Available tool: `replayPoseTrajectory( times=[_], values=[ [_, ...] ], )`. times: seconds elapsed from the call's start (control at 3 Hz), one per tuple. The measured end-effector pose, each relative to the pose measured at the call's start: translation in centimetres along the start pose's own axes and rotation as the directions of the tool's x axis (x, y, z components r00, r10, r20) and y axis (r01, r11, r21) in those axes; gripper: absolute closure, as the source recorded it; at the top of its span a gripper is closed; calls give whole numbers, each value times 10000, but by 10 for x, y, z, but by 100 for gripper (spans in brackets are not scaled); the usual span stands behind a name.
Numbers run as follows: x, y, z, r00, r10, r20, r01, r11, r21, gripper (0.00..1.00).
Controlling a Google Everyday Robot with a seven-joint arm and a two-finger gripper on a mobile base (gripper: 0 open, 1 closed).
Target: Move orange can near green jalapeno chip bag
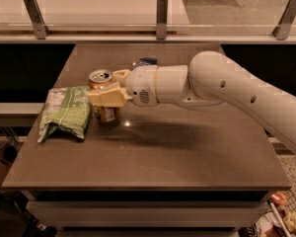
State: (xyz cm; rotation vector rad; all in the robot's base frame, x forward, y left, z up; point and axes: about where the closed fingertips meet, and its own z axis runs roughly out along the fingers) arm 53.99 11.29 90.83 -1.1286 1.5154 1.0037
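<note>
Brown table (153, 181) fills the near part of the view, and on its left side lies the green jalapeno chip bag (65, 111), soft and wrinkled. Just beside its right edge the orange can (101, 77) is upright, with the gripper (103, 86) opening around its middle, one finger in front and one behind. I judge the can light, stiff and rather slippery, so the middle of its wall is the good place to hold. The front finger hides most of its pattern. Its bottom seems to touch the table, but I am not sure. Farther back, a dark blue packet (145, 61) is mostly covered by the wrist.
</note>
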Motion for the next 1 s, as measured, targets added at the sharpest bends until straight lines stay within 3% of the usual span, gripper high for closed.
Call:
replayPoseTrajectory(
  times=[0.33, 0.67, 1.0],
  values=[
    [-1, 2, 2, 10000, -15, -4, 15, 10000, -37, 13],
    [-1, 3, 3, 10000, -30, -8, 30, 10000, -73, 0],
    [-1, 3, 3, 10000, -31, -9, 31, 10000, -74, 0]
  ],
)
